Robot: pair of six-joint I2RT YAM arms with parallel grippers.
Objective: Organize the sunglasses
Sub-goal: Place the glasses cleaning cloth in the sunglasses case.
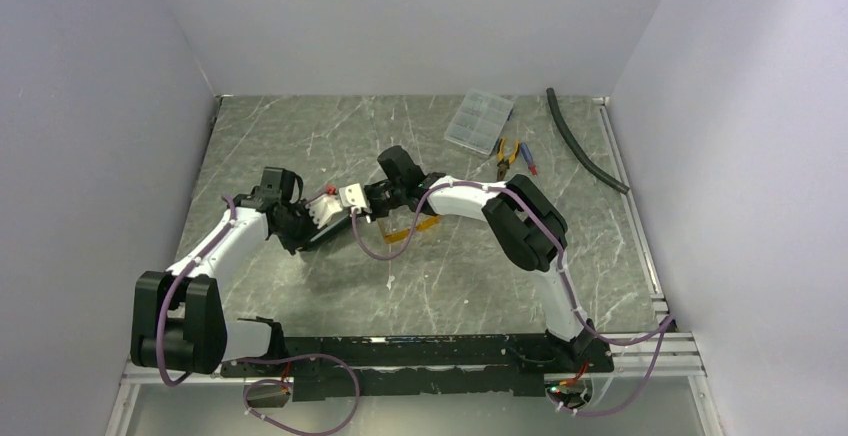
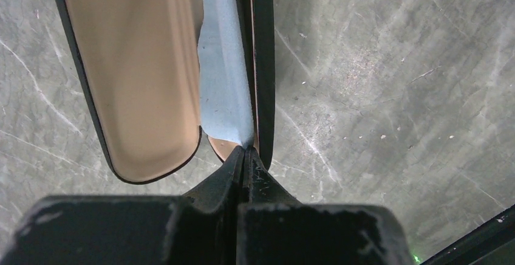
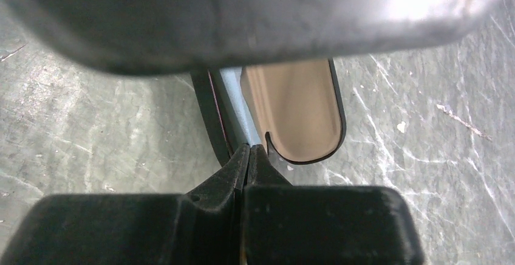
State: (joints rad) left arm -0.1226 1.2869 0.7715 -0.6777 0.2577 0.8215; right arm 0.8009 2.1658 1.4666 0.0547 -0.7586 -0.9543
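In the top view, the sunglasses are seen lying on the surface near its middle, partly under the right arm and outside the glasses case. A clear compartment box is set near the far edge, its contents too small to tell. Pliers are laid just beside it, and a black hose by the far right corner. Grey walls enclose the surface.

In the left wrist view, the left fingers are closed on a corner of the pale blue cloth in the opened glasses case; tan lining is shown.

In the right wrist view, the right fingers are likewise clamped on the cloth's other end.
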